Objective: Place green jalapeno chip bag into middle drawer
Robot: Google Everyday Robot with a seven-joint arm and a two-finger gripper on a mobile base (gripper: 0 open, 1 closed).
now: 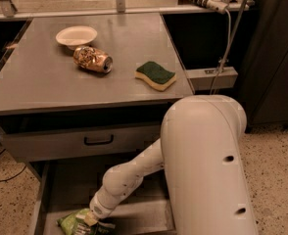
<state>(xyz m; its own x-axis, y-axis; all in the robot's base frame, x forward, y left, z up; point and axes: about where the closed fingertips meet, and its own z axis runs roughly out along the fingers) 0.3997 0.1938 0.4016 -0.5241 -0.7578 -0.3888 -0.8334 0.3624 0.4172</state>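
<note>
Grey metal table [46, 82] – speckled floor [276, 170] at right, dark cabinet [276, 58] behind. Dim warm light. Gripper [91, 219] low, below table front.

The white arm [134, 173] stretches down and left — elbow bent — its gripper [91, 220] low (near the view's bottom edge).

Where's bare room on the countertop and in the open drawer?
Countertop: bare across the front, between plate, can, sponge and the near edge. Middle drawer: bare floor back-left, behind the green jalapeno chip bag. Crowded at its front: gripper at the bag, arm crossing the right.
</note>
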